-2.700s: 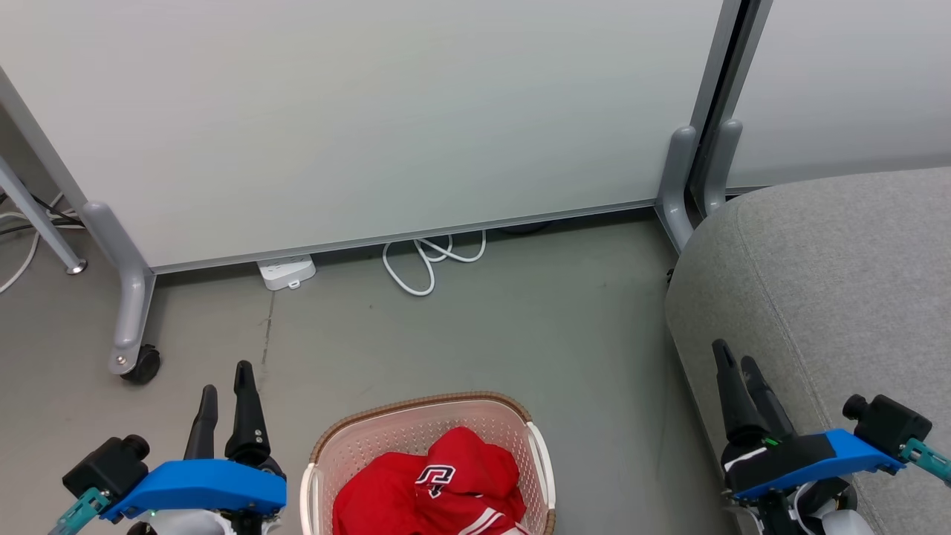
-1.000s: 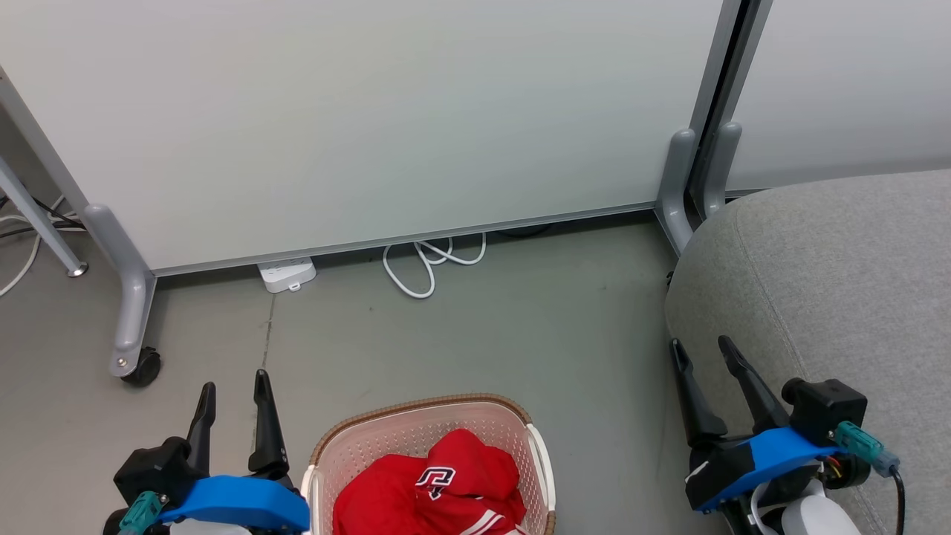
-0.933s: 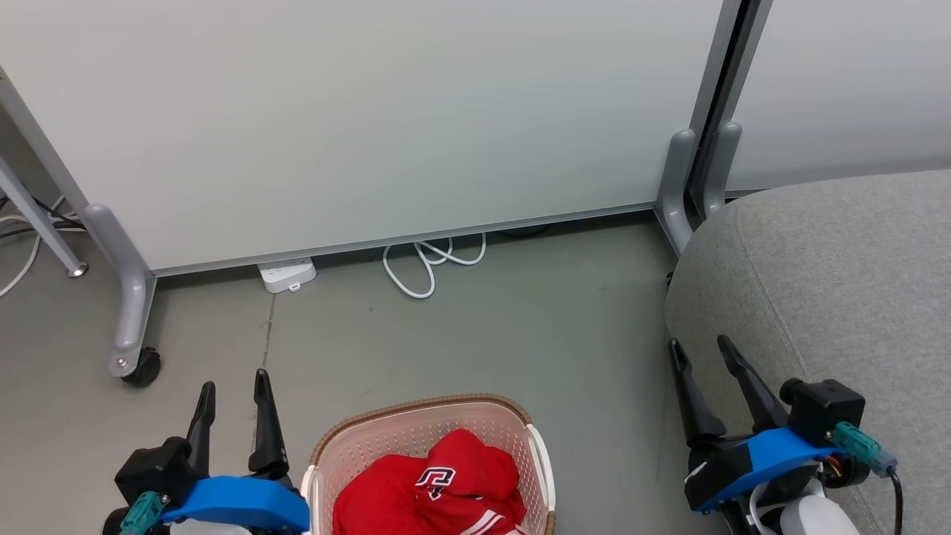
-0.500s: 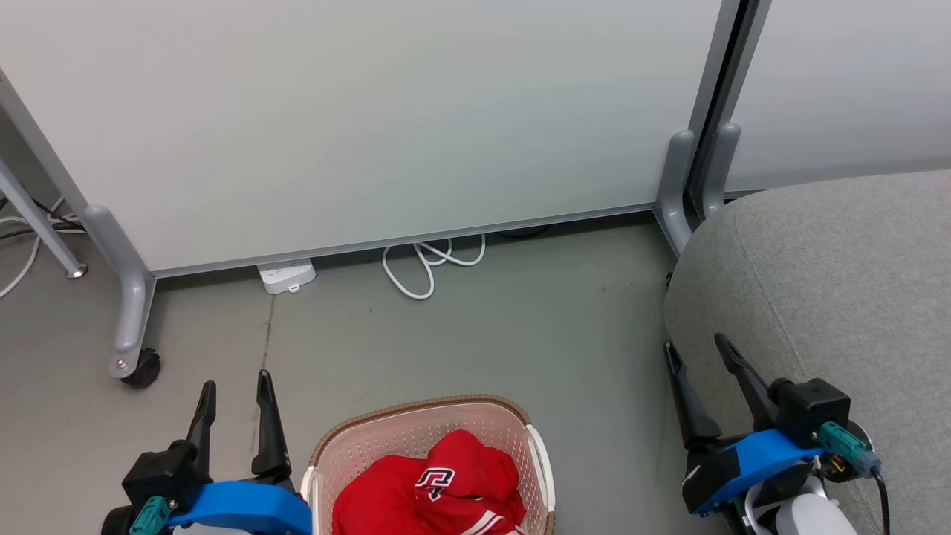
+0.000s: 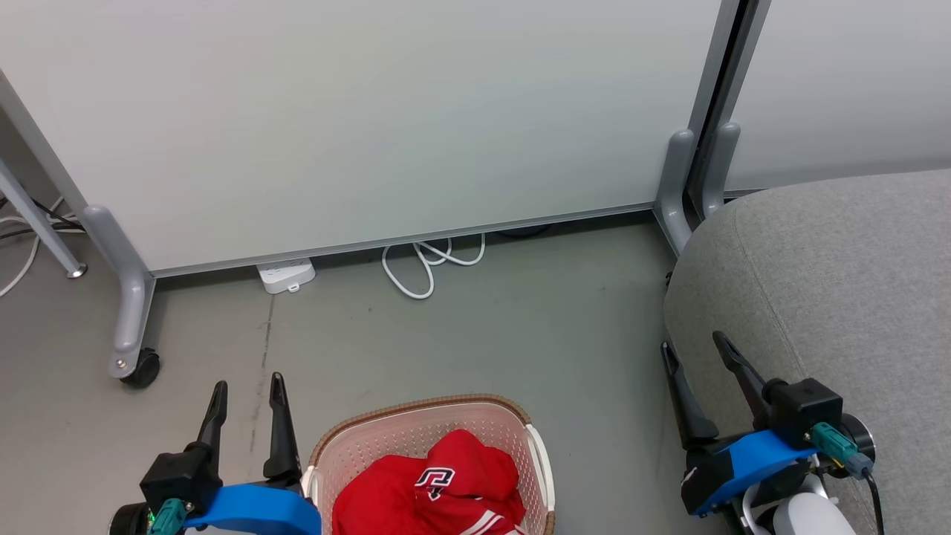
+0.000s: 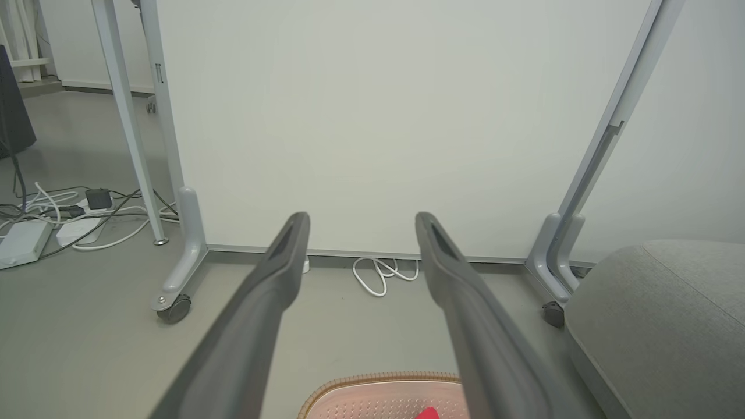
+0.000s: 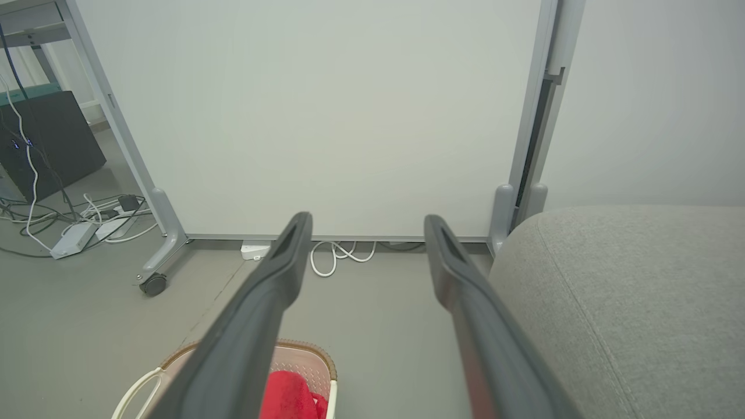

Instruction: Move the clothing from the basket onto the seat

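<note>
Red clothing (image 5: pixel 435 487) with a black-and-white logo lies bunched in the cream basket (image 5: pixel 416 422) at the bottom centre of the head view. The brown-rimmed basket (image 6: pixel 378 384) and a scrap of red cloth (image 6: pixel 428 414) show low in the left wrist view. Red clothing (image 7: pixel 288 396) in the basket (image 7: pixel 317 352) also appears in the right wrist view. My left gripper (image 5: pixel 247 384) stands open just left of the basket, empty. My right gripper (image 5: pixel 692 345) stands open beside the grey seat (image 5: pixel 839 282), empty. The seat (image 7: pixel 628 291) lies to the right.
A white partition panel (image 5: pixel 356 126) on grey castor legs (image 5: pixel 130 327) stands behind the basket. A white power strip (image 5: pixel 286 273) and a coiled white cable (image 5: pixel 427 260) lie at its foot. More cables and power strips (image 6: pixel 52 218) lie to the far left.
My left gripper has shifted right toward the basket. My right gripper has drifted slightly left and down along the seat's edge. Both stay open.
</note>
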